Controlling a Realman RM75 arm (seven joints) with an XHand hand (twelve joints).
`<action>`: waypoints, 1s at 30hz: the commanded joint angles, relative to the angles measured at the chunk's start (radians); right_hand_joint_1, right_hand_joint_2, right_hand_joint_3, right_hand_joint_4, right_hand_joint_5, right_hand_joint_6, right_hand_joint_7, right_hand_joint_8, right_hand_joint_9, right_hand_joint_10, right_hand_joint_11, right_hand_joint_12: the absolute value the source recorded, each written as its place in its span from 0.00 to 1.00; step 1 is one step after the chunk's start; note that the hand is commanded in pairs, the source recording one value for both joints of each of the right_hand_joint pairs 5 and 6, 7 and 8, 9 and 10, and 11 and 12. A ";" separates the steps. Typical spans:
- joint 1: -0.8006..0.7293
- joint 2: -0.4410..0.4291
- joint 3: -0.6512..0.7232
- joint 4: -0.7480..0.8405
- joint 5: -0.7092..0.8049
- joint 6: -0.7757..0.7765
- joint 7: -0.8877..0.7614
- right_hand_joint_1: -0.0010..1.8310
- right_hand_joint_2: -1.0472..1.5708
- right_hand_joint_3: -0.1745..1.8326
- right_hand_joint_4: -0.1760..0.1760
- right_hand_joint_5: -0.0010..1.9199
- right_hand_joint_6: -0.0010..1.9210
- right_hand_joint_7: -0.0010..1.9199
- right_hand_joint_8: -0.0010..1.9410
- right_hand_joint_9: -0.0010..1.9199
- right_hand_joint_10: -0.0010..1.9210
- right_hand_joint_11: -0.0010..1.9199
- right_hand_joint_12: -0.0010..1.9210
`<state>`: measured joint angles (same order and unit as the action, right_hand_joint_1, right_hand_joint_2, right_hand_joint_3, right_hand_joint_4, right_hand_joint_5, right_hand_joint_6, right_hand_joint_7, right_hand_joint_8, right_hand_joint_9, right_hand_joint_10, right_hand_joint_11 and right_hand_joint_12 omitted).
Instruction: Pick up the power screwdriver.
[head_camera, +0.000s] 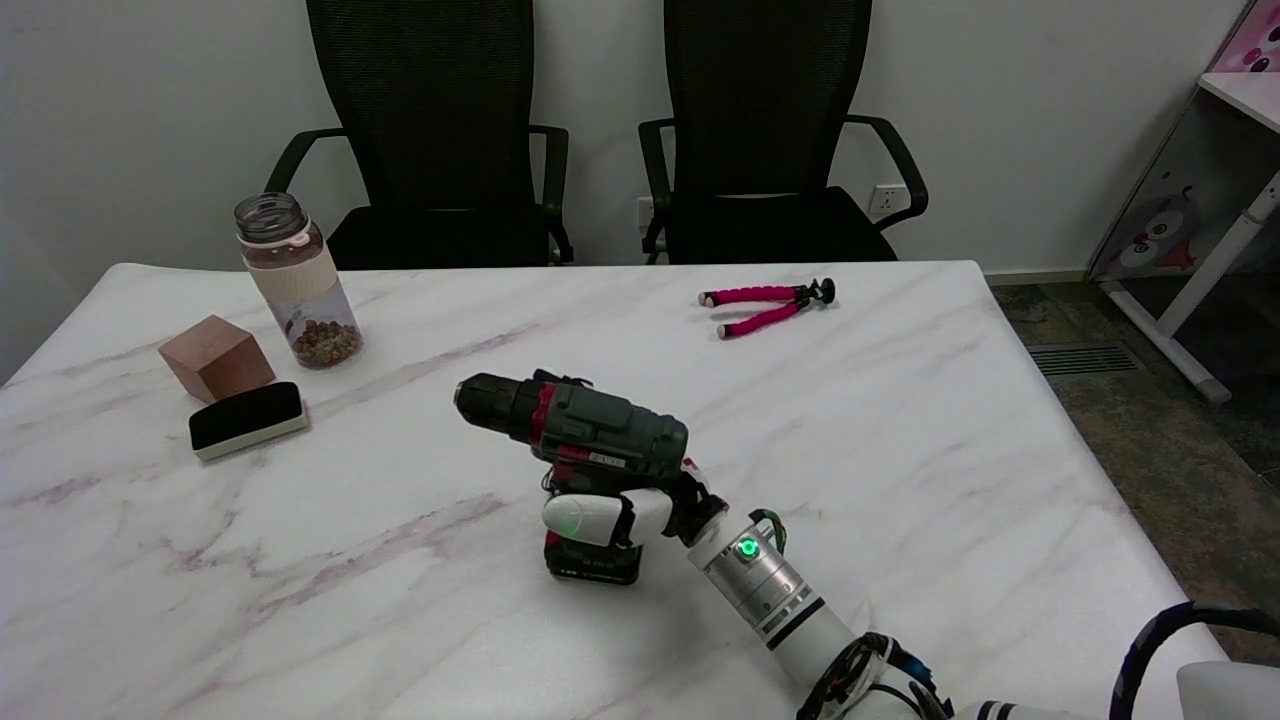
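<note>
Two black chairs (600, 130) stand behind the marble table (900, 400). Near its middle the screwdriver (575, 425) stands upright, the right hand (610, 515) still open at its grip. I'd lift straight up, squeezing firmly, since the top looks heavy.

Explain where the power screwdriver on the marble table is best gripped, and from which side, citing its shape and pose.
Grip the handle between body and battery base. The power screwdriver stands upright, chuck pointing to the picture's left, so the handle is open from the right rear. The right hand is still open there.
</note>
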<state>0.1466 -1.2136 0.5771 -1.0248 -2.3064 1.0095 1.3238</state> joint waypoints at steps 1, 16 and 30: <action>0.015 -0.001 0.003 0.024 0.004 -0.017 0.031 0.50 0.50 0.37 0.45 0.09 0.09 0.09 0.09 0.79 0.79 0.76 0.76; 0.025 -0.001 0.004 0.037 0.005 -0.017 0.031 0.50 0.56 0.37 0.50 0.60 0.60 0.60 0.59 0.85 0.85 0.83 0.83; 0.045 0.003 0.007 0.035 0.005 -0.026 0.031 0.48 0.62 0.37 1.00 0.85 0.85 0.85 0.84 0.89 0.89 0.88 0.88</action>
<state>0.1714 -1.2151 0.5811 -0.9928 -2.3030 0.9893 1.3523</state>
